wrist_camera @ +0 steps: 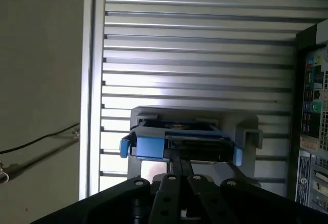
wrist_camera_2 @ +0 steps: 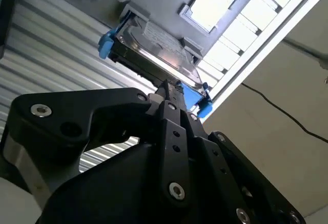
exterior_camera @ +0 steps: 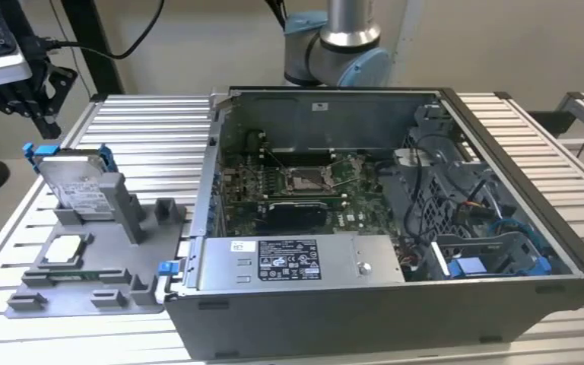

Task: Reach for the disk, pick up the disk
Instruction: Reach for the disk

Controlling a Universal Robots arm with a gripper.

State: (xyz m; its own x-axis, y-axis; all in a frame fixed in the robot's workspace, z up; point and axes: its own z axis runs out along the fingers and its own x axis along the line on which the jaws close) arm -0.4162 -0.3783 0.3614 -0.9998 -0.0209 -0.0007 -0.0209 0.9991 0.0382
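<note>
Slatted metal table (exterior_camera: 140,125), beige wall (exterior_camera: 191,46), tilted disk (exterior_camera: 75,185)

No print is readable, even on the disk (exterior_camera: 74,185).

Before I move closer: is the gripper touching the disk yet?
Apart. In the exterior view the gripper hangs above the disk, with a visible gap between its tip and the disk's top edge.

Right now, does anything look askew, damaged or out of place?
Nothing clearly wrong. The disk stands tilted on edge in the grey fixture, which looks like its intended rest. The case lies open with loose cables inside, seemingly on purpose. The gripper hangs above the disk, apart from it.
</note>
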